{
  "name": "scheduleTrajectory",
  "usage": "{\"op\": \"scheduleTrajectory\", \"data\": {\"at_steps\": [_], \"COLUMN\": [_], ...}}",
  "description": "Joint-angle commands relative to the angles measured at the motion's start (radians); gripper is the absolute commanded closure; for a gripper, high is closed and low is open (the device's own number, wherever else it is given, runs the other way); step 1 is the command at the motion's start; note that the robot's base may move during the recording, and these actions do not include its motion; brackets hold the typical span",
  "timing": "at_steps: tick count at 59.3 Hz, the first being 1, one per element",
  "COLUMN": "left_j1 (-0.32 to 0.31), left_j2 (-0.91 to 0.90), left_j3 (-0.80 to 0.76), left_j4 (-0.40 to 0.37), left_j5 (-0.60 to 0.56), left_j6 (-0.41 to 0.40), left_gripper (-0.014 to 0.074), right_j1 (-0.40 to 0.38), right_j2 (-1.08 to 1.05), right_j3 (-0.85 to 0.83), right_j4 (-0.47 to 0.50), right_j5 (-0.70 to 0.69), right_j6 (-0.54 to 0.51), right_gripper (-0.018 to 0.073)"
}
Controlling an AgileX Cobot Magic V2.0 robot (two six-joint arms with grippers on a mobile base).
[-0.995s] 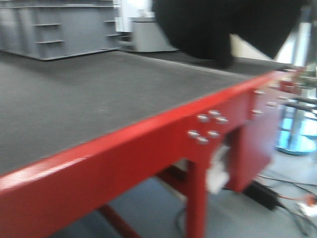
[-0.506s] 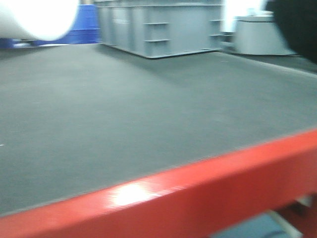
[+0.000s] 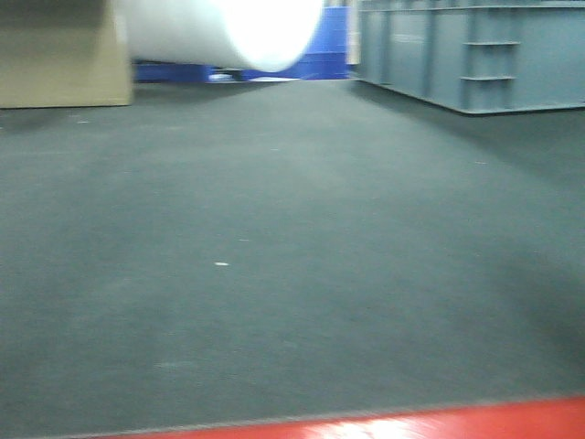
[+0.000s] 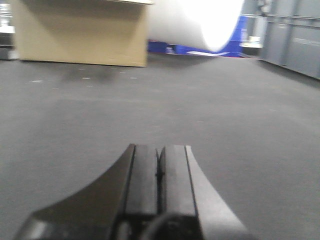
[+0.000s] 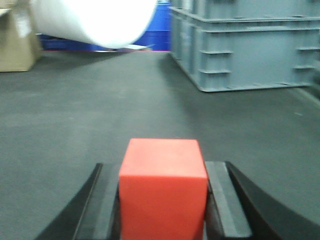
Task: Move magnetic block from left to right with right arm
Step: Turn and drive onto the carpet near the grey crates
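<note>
**A:** Start at the right gripper (image 5: 163, 172). What are its fingers doing?

**B:** They are clamped on the magnetic block (image 5: 163, 192). One black finger (image 5: 102, 200) presses each side of it, with no gap showing on either side. The block sits dead centre and juts forward past the fingertips.

**A:** So which way does it lie from the hand?

**B:** No way at all, because it is inside the grip. As a cube it has no long axis to line up. I cannot tell whether it hangs clear of the dark mat (image 3: 274, 274) or rests on it.

**A:** And the left gripper (image 4: 159, 165)?

**B:** Its fingers are pressed together on nothing, well above bare mat, so the right arm is the one that has the block.

**A:** How does the block look?

**B:** It is plain red and matte, with crisp edges and the top face catching more light than the front.

**A:** What lies further out?

**B:** A grey crate (image 5: 250, 45) stands ahead to the right, well apart from the block. A white roll (image 5: 95, 20) is ahead to the left. I judge the carry rightward needs to stay short of that crate.
</note>
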Motion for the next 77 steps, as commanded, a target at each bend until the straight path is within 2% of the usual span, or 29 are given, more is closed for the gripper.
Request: {"op": "scheduleTrajectory", "data": {"at_steps": [1, 77], "left_j1": [-0.005, -0.005], "left_j2": [-0.009, -0.009], "left_j3": [0.009, 0.009], "left_j4": [0.0, 0.0], "left_j5": [-0.088, -0.088], "left_j6": [-0.004, -0.004], "left_gripper": [0.0713, 0.0712], "right_j1": [-0.007, -0.007], "right_j2": [0.008, 0.008], "right_j3": [-0.027, -0.027], "right_j4": [-0.01, -0.01], "right_j5": [-0.088, -0.088], "right_j6": [-0.008, -0.008], "right_gripper": [0.031, 0.031]}}
